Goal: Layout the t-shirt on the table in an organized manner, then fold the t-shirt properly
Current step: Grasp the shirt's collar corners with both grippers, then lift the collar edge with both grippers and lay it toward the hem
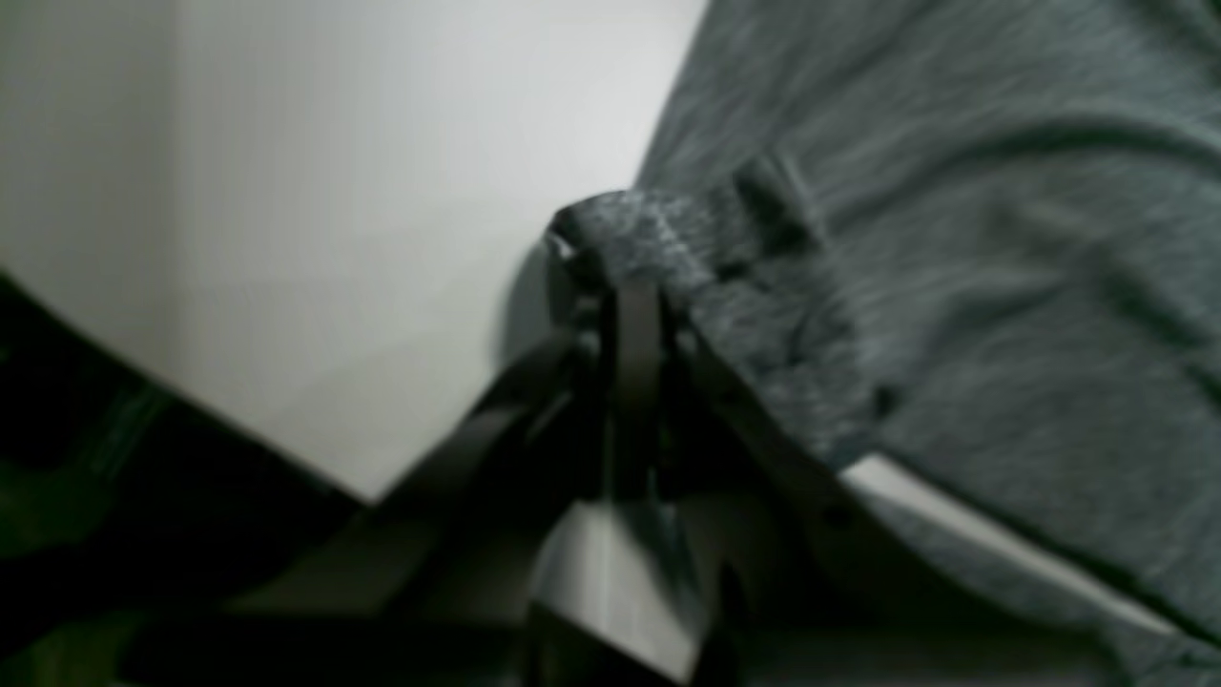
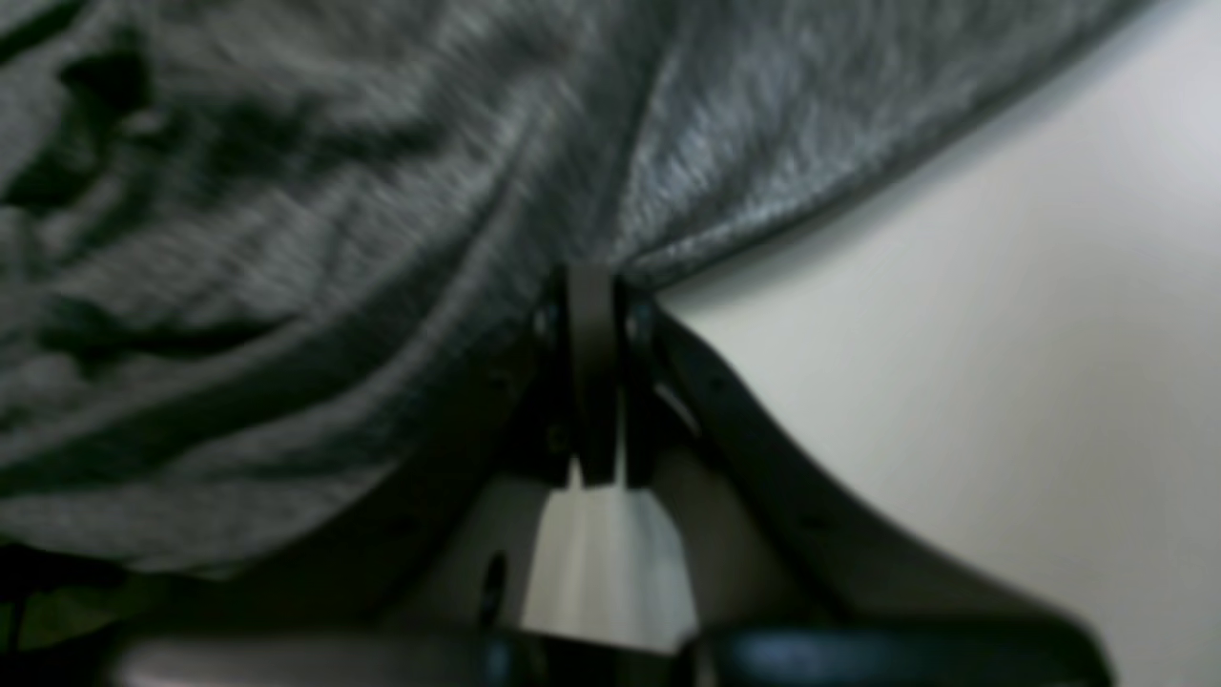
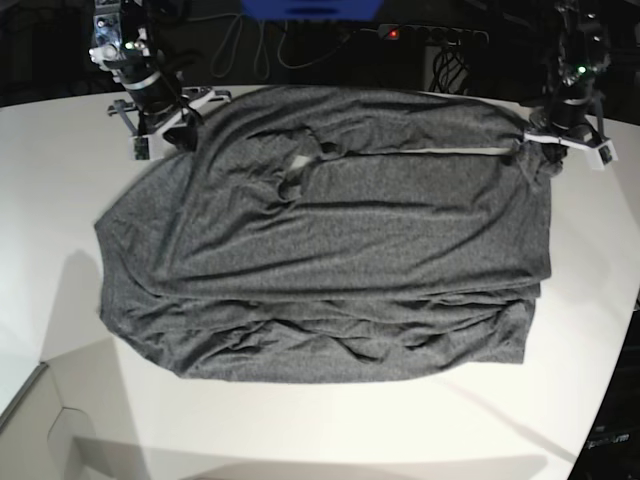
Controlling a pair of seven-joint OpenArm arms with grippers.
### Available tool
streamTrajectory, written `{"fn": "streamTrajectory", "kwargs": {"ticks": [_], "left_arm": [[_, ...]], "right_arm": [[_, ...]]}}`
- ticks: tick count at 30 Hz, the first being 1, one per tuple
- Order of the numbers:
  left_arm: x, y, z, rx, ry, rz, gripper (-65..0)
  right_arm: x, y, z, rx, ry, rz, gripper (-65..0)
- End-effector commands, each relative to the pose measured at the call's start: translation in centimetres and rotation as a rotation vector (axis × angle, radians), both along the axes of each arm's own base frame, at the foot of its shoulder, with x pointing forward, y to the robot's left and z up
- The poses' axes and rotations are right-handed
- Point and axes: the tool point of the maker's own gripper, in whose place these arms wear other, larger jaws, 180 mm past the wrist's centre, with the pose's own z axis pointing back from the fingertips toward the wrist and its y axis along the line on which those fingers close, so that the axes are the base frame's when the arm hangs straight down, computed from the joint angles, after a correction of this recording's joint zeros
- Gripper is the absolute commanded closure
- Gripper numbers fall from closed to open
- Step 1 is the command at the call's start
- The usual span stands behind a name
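The dark grey t-shirt (image 3: pixel 340 250) lies spread across the white table (image 3: pixel 60 180), its lower part bunched in long horizontal folds and a neck opening near the upper left. My right gripper (image 3: pixel 180 135) sits at the shirt's far left corner. In the right wrist view it (image 2: pixel 591 277) is shut on the t-shirt's (image 2: pixel 286 239) hem edge. My left gripper (image 3: pixel 530 150) is at the far right corner. The left wrist view shows it (image 1: pixel 610 267) shut on a small rolled fold of the t-shirt (image 1: pixel 954 239).
A power strip (image 3: pixel 430 35) with a red light and loose cables lie behind the table's far edge, beside a blue object (image 3: pixel 310 8). The table's curved edge (image 3: pixel 600 400) drops off at the right, and another edge (image 3: pixel 30 395) runs at the lower left.
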Motion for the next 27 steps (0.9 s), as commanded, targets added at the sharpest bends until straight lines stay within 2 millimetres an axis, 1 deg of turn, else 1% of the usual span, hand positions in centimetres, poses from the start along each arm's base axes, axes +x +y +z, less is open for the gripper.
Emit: {"fn": "streamTrajectory", "kwargs": {"ticks": [1, 5, 8, 15, 18, 22, 27], "left_arm": [[0.0, 0.5, 1.0, 0.026, -0.023, -0.001, 0.0], [0.6, -0.2, 2.8, 0.037, -0.067, -0.029, 0.0], [0.8, -0.5, 3.9, 0.045, -0.093, -0.04, 0.0], [0.1, 1.5, 6.6, 0.075, -0.161, 0.048, 0.0], [-0.3, 2.0, 7.1, 0.077, -0.174, 0.082, 0.0], [-0.2, 1.9, 7.0, 0.076, -0.174, 0.079, 0.0], [-0.3, 2.0, 6.7, 0.073, -0.167, 0.082, 0.0]], "right_arm": [[0.9, 0.1, 1.7, 0.005, -0.065, 0.005, 0.0], [1.4, 0.3, 3.2, 0.006, -0.106, 0.012, 0.0], [1.8, -0.8, 3.9, -0.009, -0.127, -0.017, 0.0], [2.7, -4.3, 6.0, -0.066, -0.187, -0.093, 0.0], [3.3, -5.1, 6.8, -0.056, -0.215, -0.122, 0.0], [3.7, -5.8, 7.5, 0.001, -0.237, -0.165, 0.0], [4.1, -5.5, 7.7, 0.018, -0.247, -0.163, 0.0]]}}
